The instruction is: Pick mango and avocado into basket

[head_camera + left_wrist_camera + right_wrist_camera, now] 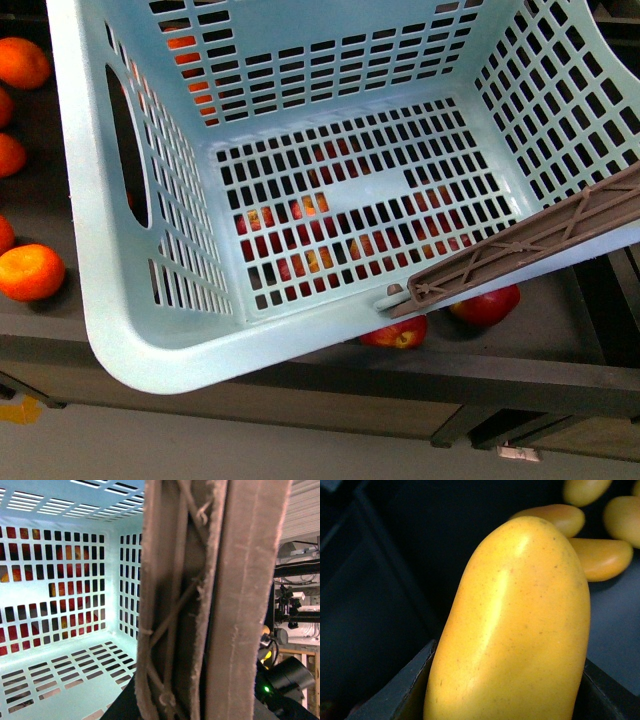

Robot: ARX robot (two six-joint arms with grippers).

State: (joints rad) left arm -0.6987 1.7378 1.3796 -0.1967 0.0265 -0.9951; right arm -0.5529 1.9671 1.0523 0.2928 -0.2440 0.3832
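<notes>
Gripping smooth oval mango (510,625): right jaws | slotted teal basket (150,345) tilted | left jaws unclear

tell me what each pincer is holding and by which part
The right pincer grips the mango by its sides near one end. The left pincer seems to hold the basket by its handle; contact hidden.

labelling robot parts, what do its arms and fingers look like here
Little shows. The right fingers are matte black with flat, angular edges. In the left wrist view, a black housing carries a small green light. The front view shows no arm.
</notes>
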